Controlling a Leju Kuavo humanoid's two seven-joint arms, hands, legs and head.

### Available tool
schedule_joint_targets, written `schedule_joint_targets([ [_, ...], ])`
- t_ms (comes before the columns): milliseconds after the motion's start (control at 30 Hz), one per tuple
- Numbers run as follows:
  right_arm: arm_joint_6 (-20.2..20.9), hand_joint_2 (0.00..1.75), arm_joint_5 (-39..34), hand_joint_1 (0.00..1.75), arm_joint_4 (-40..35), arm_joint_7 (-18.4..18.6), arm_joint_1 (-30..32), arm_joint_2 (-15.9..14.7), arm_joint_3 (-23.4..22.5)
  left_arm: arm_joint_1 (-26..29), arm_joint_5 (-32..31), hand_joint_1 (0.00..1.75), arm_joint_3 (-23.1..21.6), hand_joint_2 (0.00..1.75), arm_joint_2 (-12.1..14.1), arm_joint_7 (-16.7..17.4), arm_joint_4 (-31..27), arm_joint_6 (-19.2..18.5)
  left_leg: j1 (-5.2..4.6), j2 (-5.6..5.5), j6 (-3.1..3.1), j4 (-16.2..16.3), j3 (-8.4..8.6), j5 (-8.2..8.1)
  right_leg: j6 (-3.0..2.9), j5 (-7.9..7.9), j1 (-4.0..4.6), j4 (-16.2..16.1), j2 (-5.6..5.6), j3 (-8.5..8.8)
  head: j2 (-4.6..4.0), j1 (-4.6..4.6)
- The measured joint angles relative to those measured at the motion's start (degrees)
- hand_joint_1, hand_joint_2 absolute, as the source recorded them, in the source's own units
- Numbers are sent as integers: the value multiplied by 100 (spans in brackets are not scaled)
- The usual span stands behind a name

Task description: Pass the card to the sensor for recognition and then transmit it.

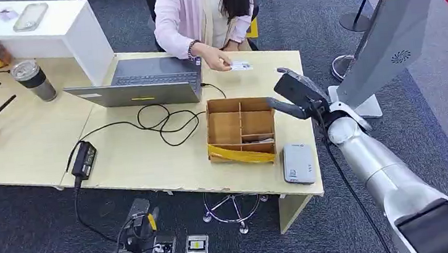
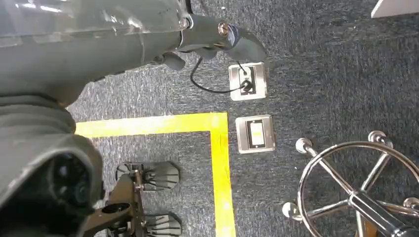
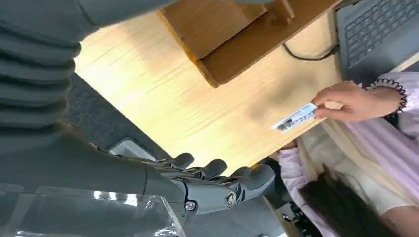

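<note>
A small white rectangular card with blue print (image 1: 241,66) is held out over the far edge of the pale wooden table (image 1: 150,158) by the hand (image 1: 218,60) of a person seated behind it in a pink cardigan (image 1: 177,16); the card is pinched at one end, and in the right wrist view (image 3: 295,117) it is seen lifted clear of the tabletop. Taken from the open brown cardboard divider box (image 1: 242,130) as landmark, the card lies beyond the box's far edge, near it but not touching.

The robot's right hand (image 1: 296,95) is raised above the table just to the right of the box, well apart from the card. Nothing is held in it; in the right wrist view (image 3: 217,180) its dark fingers (image 3: 183,160) are seen stretched out side by side with small gaps between them, with the thumb set apart.

A flat grey rectangular card sensor (image 1: 298,163) lies on the table just beside the box's near right corner. An open grey laptop (image 1: 143,83) stands to the left of the box on its far side, and a black cable (image 1: 159,121) is looped between the two. A black power brick (image 1: 84,159) rests farther left of the box, near the table's front edge.

The robot's left hand (image 1: 133,229) hangs low, below the table's front edge and left of the box, above dark carpet. In the left wrist view (image 2: 212,37) its fingers are mostly hidden, so whether they are spread or curled cannot be told.
</note>
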Motion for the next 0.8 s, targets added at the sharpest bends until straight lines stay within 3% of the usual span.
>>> schedule_joint_targets([
  [167,-111,175,207,0,-345,279,216,-273,-74,54,33,0,11,0,11,-28,0,9,-1,0,0,1,1,0,0,0,-1,-3,0,0,0,0],
  [400,-448,175,1199,0,-1645,969,1013,-973,-304,162,133,0,28,0,100,-160,2,37,0,-2,1,2,1,-2,0,0,-1,-5,-1,2,0,0],
  [633,-134,175,1868,0,-3653,1841,1954,-1589,-505,300,315,0,63,0,201,-408,9,131,3,2,-3,1,0,-4,0,0,3,-5,-1,0,0,2],
  [800,-24,175,2251,0,-5037,2068,2509,-1805,-529,391,391,0,85,0,249,-490,17,212,5,0,-5,-1,0,-5,-2,-3,5,-4,-2,2,0,0],
])
